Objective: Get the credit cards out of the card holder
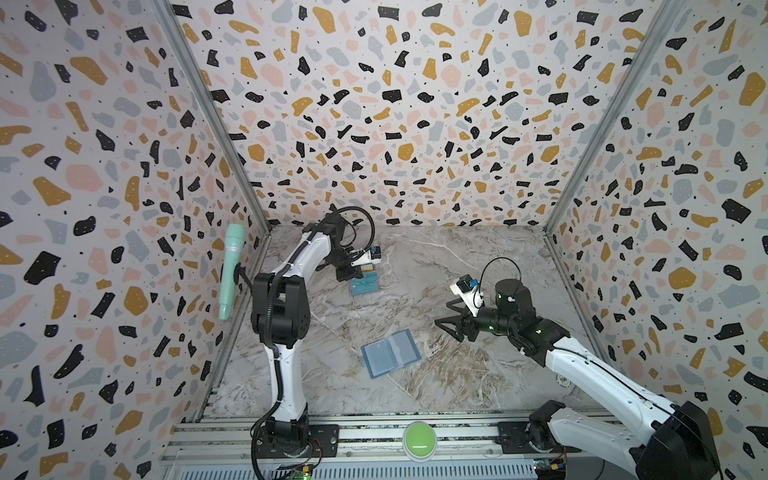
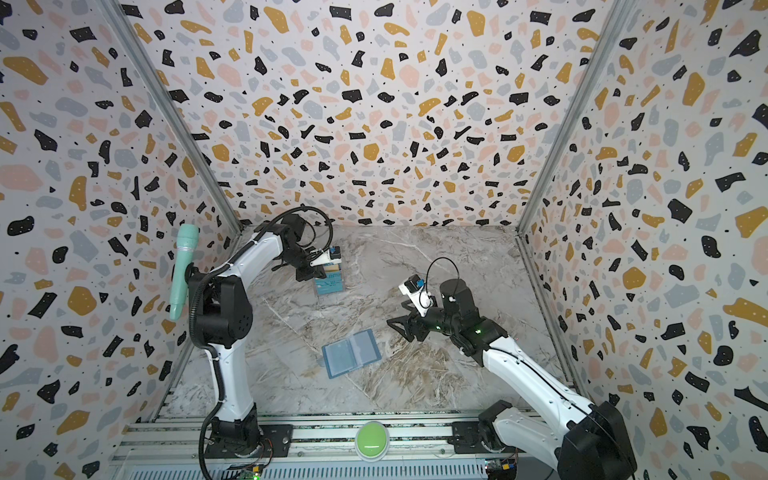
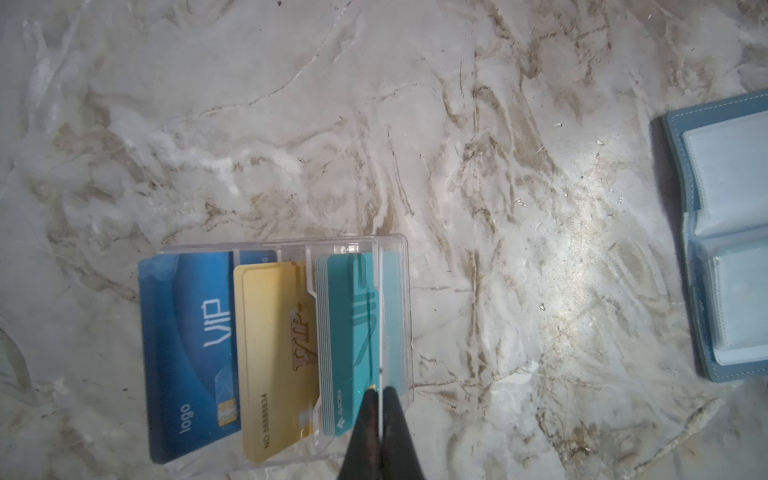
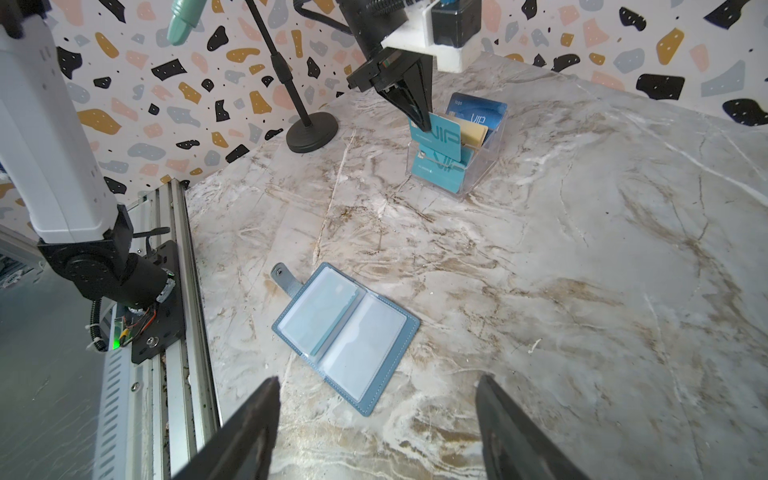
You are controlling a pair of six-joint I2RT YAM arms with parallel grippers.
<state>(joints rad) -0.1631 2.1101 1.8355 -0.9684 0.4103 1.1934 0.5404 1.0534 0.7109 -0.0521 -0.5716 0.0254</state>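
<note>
A marble bench (image 1: 457, 257) sits inside walls printed with terrazzo.

At the far left, a mint-green mic (image 1: 232, 270) stands on a black stand at the bench's edge.

Just right of it, the left arm reaches to the far part of the bench. There the left gripper (image 4: 420, 120) hangs over a clear rack (image 4: 478, 174). Its jaws are pressed together on the top edge of a teal card (image 4: 442, 139). The card stands upright at the rack's front tier. Whether its lower edge is down inside the tier is hard to tell.

The rack holds a blue card (image 3: 187, 332) at the back, a gold card (image 3: 274, 357) in the middle and a teal pile (image 3: 340, 332) in front. All are marked VIP.

Nearer and a little to the right, in mid-bench, the card holder (image 1: 390, 353) lies open and flat, well apart from the rack. Its snap tab sticks out on its left side. The pockets are cloudy, and a teal edge shows in the page by the tab.

A green button (image 1: 419, 440) sits on the near rail, between the two arm bases.

To the right of the card holder, the right gripper (image 1: 441, 312) hovers above the bench and points left. Its jaws are wide apart and hold nothing.
</note>
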